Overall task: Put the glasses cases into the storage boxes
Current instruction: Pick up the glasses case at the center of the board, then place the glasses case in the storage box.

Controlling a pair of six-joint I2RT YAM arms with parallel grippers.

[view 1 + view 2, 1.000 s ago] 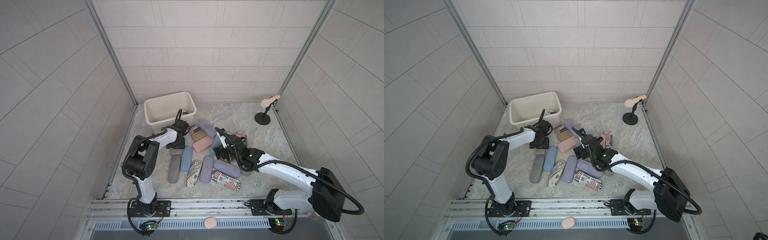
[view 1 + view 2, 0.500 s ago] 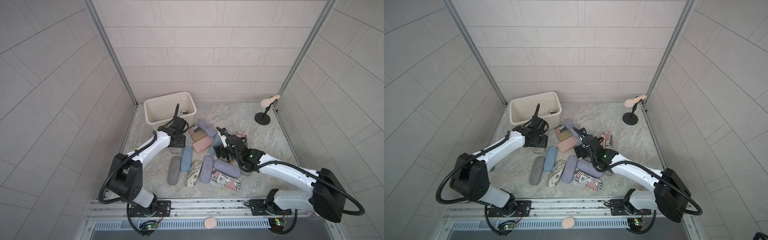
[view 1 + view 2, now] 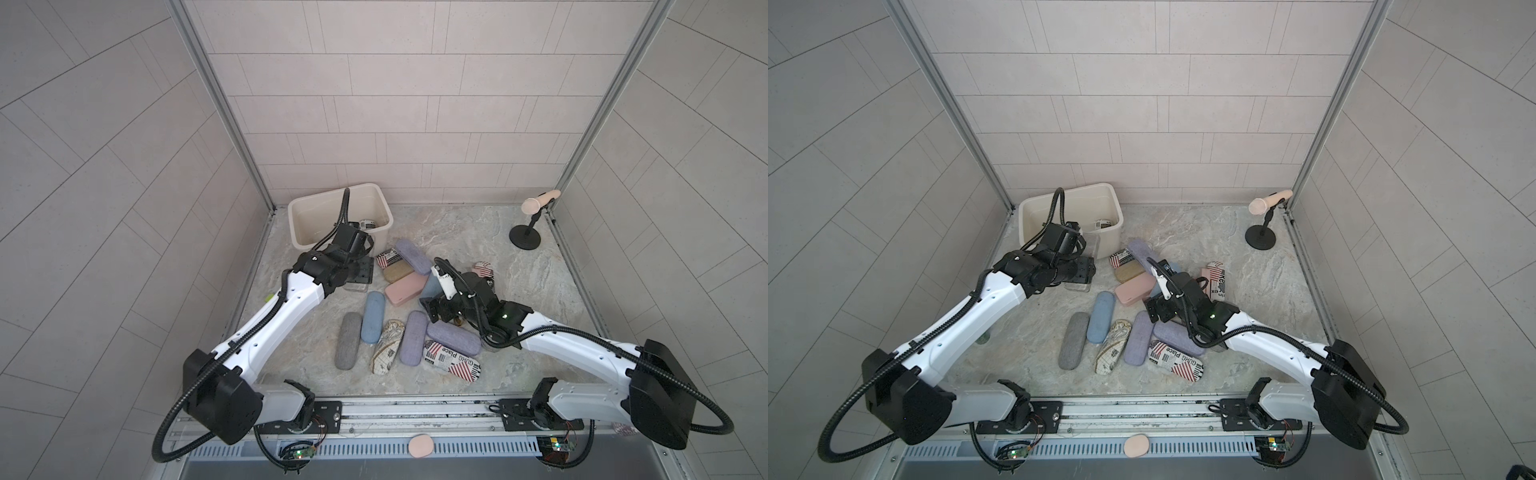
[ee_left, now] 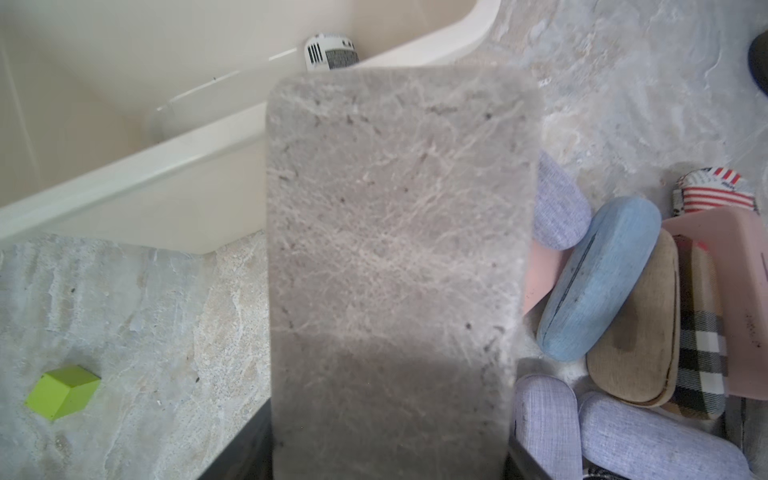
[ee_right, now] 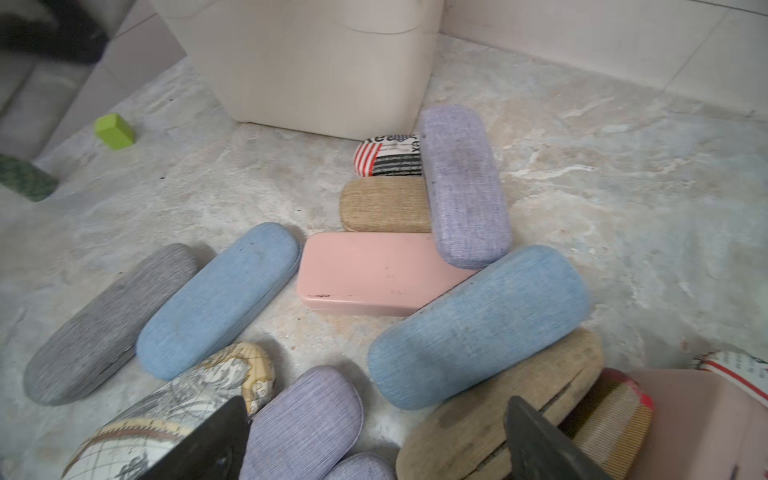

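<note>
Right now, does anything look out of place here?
Yes. A pink rounded object lies on the slotted grille in front of the table, outside the work area. A small green cube near the bin isn't a case.

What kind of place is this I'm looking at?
Probably a robot test cell, not a home: bare panel walls on aluminium posts, two arms bolted to a front rail, and a microphone on a stand.

Robot lab cell: tiled walls [image 3: 415, 104], aluminium corner posts [image 3: 226, 112], mounting rail [image 3: 415, 409].
</note>
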